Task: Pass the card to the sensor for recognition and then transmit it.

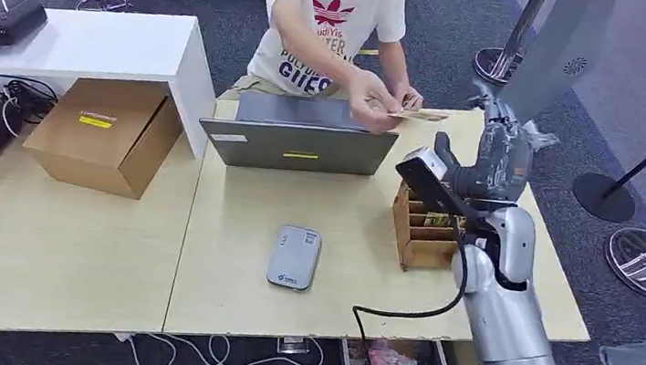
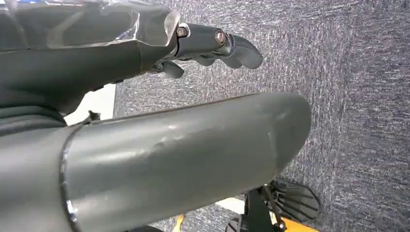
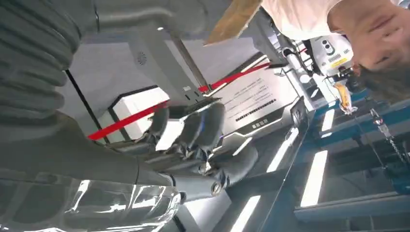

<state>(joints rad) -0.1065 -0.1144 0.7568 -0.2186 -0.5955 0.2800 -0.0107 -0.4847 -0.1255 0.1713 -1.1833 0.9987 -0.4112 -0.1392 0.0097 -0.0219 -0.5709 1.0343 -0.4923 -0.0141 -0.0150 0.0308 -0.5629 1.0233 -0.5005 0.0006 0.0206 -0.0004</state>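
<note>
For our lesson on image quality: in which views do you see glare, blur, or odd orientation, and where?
Head view: even light, sharp on the card reader; the person's hands and card are slightly motion-blurred. Left wrist view: the left hand is sharp, with glare on its clear cover. Right wrist view: upside down, bright ceiling strips, reflections on the cover behind the right hand.

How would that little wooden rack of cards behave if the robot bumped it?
The wooden rack looks light and sits low and broad, so a knock would more likely slide it than tip it. The tabletop looks smooth, giving little grip. Its cards seem loose and might spill.
</note>
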